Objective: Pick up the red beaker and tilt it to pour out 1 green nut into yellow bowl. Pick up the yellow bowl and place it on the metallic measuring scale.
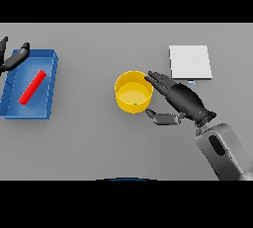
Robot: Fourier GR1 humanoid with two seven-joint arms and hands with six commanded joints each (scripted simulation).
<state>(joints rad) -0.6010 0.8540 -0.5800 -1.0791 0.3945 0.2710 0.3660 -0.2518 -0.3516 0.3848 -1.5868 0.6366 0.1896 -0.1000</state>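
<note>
A: What lies around the work area?
B: Only a flat grey table (89,138), filling the view from nine o'clock to three o'clock.
A: How is it lit?
B: Evenly, with soft, faint shadows.

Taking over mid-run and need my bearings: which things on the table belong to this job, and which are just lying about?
Job:
yellow bowl, by the right hand
red beaker, lying in the tray
metallic measuring scale

Lying about:
blue tray, holding the beaker
left hand, at the tray's far-left corner
</note>
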